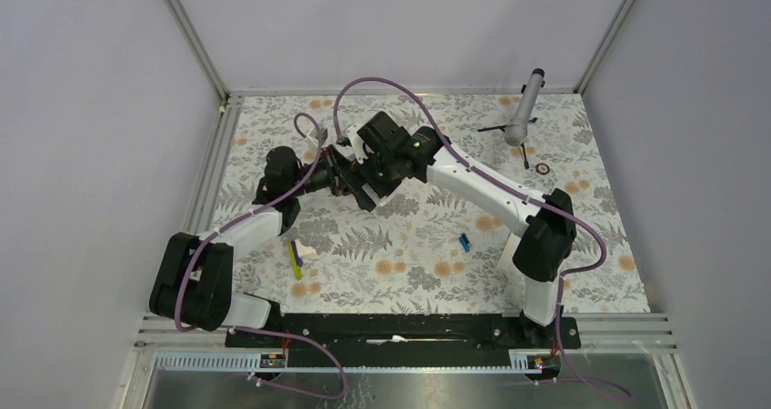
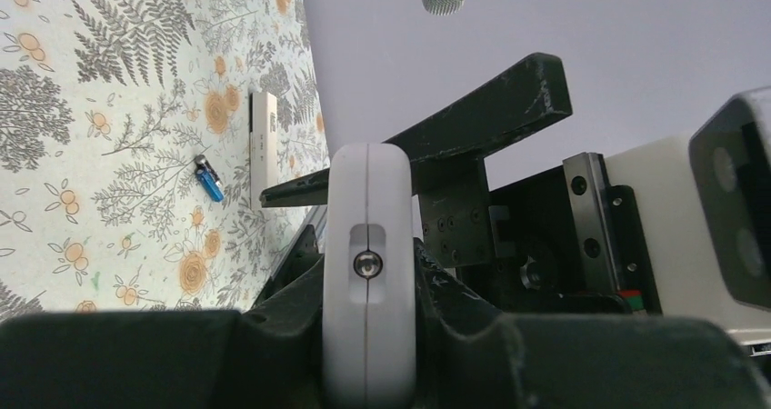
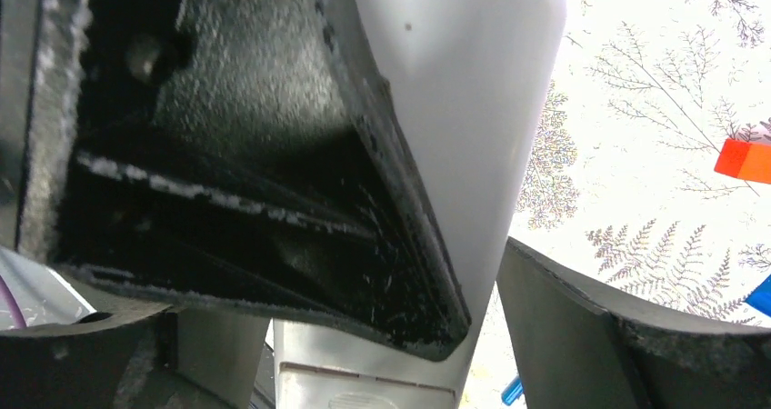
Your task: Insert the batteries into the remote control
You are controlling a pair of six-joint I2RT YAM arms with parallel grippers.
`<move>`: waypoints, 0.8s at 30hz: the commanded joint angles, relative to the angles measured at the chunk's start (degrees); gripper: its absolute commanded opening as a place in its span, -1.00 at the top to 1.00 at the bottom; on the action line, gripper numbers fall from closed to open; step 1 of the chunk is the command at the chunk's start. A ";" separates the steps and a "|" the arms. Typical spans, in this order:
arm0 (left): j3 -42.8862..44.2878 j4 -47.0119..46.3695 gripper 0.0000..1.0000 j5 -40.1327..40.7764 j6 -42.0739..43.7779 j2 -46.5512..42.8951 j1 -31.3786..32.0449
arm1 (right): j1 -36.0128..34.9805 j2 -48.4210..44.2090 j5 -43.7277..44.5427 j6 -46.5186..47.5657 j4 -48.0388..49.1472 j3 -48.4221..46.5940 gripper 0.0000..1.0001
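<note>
My left gripper (image 1: 338, 176) is shut on the light-grey remote control (image 2: 368, 273) and holds it above the middle of the mat. The left wrist view shows the remote's end, with a small round lens, clamped between the dark fingers (image 2: 273, 336). My right gripper (image 1: 371, 174) is open, its jaws spread to either side of the remote (image 3: 473, 109), with a gap at the right finger (image 3: 618, 336). A blue battery (image 1: 464, 242) lies on the mat and also shows in the left wrist view (image 2: 209, 177). I cannot make out the red-and-black battery.
A slim white bar (image 2: 264, 145) lies beside the blue battery. A microphone on a small tripod (image 1: 523, 109) stands at the back right, a small ring (image 1: 543, 168) near it. A yellow-and-purple stick (image 1: 295, 259) lies front left. A red-orange object (image 3: 745, 159) shows at the right edge.
</note>
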State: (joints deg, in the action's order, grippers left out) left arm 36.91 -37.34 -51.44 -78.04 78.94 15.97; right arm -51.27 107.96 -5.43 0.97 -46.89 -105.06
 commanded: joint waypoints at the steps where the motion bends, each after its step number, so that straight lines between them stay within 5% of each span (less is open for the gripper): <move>1: 0.83 -3.09 1.00 -0.94 0.96 -0.80 -1.77 | 0.43 -2.84 0.31 -2.39 2.06 -1.35 -0.89; 12: 1.92 -3.40 1.00 1.00 -0.71 -1.22 -4.56 | 3.07 -19.75 3.69 -11.70 20.53 13.73 -0.99; 24: 1.13 -6.57 1.00 6.02 -9.25 -6.18 -4.80 | 10.54 -33.57 -1.78 -50.04 39.63 34.19 -0.82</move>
State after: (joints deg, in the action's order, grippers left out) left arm 36.91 -38.48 -48.58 -83.79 77.01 11.44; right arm -40.53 75.81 -2.87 -35.05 -16.62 -75.00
